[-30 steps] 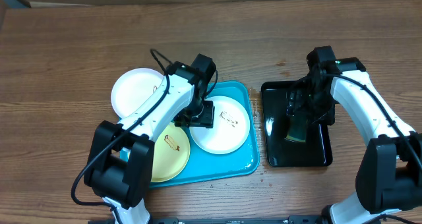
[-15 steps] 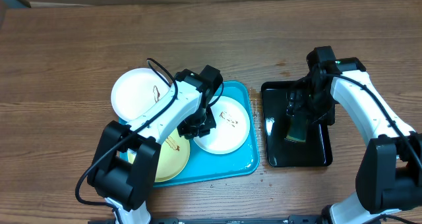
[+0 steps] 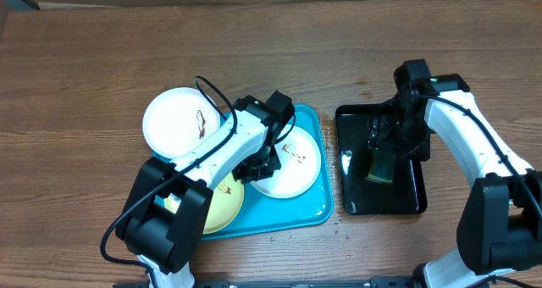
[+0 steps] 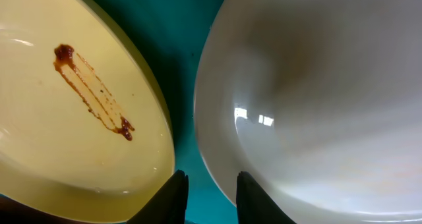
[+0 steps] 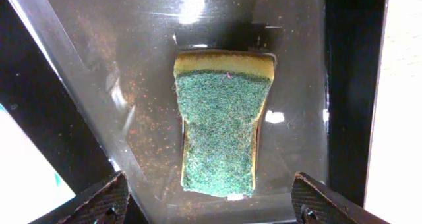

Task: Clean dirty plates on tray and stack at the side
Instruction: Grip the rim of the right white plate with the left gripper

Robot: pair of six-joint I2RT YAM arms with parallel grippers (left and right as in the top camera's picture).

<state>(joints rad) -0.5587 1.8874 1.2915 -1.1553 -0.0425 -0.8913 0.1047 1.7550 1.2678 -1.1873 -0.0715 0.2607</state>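
Observation:
The turquoise tray holds a pale yellow-green plate with a brown smear and a white plate with small dark marks. A second white plate with a brown smear lies on the tray's back left corner. My left gripper hangs low by the gap between the yellow-green plate and the first white plate. In the left wrist view the fingers stand slightly apart on either side of the first white plate's rim, holding nothing. My right gripper is open.
A glossy black tray stands right of the turquoise tray. A green and yellow sponge lies in it. In the right wrist view the sponge lies between the wide-open fingers, untouched. Bare wooden table surrounds both trays.
My left gripper has moved a little toward the front, staying near the gap between the yellow-green plate and the white plate beside it. The right arm has not moved.

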